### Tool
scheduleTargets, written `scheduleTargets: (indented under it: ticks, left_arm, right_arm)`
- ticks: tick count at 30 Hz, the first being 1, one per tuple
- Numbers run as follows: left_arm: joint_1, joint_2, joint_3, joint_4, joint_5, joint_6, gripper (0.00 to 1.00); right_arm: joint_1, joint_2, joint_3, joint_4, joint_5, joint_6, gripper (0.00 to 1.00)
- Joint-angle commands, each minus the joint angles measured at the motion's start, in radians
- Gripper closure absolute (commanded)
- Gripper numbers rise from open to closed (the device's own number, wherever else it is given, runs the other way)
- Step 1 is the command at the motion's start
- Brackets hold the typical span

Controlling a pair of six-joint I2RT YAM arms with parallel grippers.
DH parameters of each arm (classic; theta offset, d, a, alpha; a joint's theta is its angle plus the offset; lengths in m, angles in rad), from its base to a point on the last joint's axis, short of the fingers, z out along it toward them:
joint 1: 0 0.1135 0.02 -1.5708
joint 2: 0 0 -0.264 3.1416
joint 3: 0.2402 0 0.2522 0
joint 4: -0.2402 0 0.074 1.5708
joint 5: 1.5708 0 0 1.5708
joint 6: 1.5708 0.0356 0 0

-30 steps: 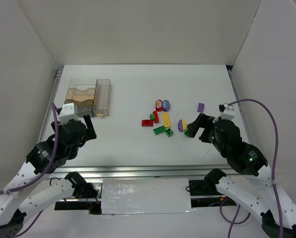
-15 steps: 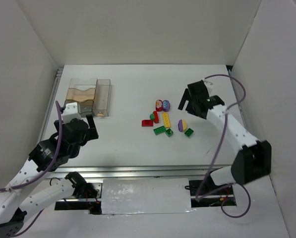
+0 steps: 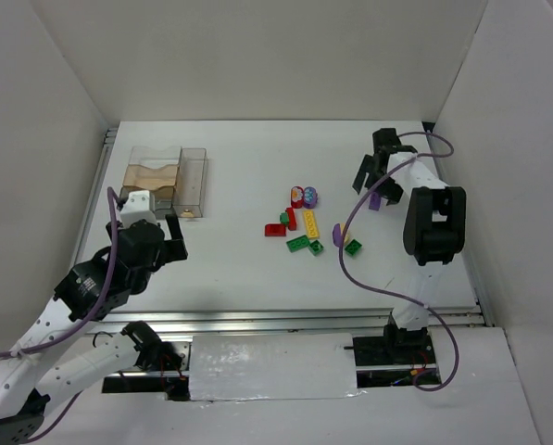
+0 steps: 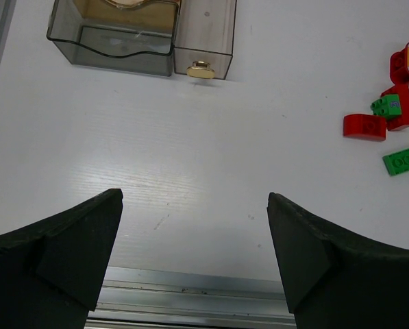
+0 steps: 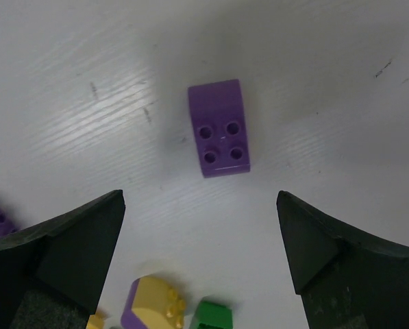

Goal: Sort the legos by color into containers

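The legos lie in a loose cluster at mid-table: red (image 3: 276, 230), yellow (image 3: 310, 223) and green (image 3: 297, 244) bricks, with two rounded red and purple pieces (image 3: 304, 196). A lone purple brick (image 3: 375, 200) lies to the right of the cluster. My right gripper (image 3: 370, 184) hovers open above that purple brick (image 5: 219, 130), which sits just ahead of its open gripper (image 5: 200, 205). A yellow-purple piece (image 5: 153, 301) and a green brick (image 5: 213, 317) lie near it. My left gripper (image 3: 169, 232) is open and empty (image 4: 194, 199), just in front of the clear container (image 3: 169, 181).
The clear container (image 4: 142, 34) holds a tan insert, and a small gold knob (image 4: 201, 67) sits on the front of its narrow compartment. A purple cable (image 3: 345, 250) loops over the bricks. White walls stand on three sides. A metal rail (image 4: 190, 301) runs along the near edge.
My right arm has swung from the near right of the table out to the far right and now hangs over the lone purple brick. My left arm has barely moved.
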Motion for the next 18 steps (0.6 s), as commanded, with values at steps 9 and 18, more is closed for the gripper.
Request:
scheduleTargets:
  ticks: [9,18]
  left_arm:
    - [0.002,0.017,-0.012,0.053,0.043,0.049,0.01]
    - [0.002,0.006,-0.015,0.056,0.043,0.050,0.01]
  right_arm:
    - [-0.083,0.200,0.167,-0.054,-0.130,-0.049,0.14]
    - [-0.075,0.196,0.183,-0.074,-0.130,-0.028,1.00]
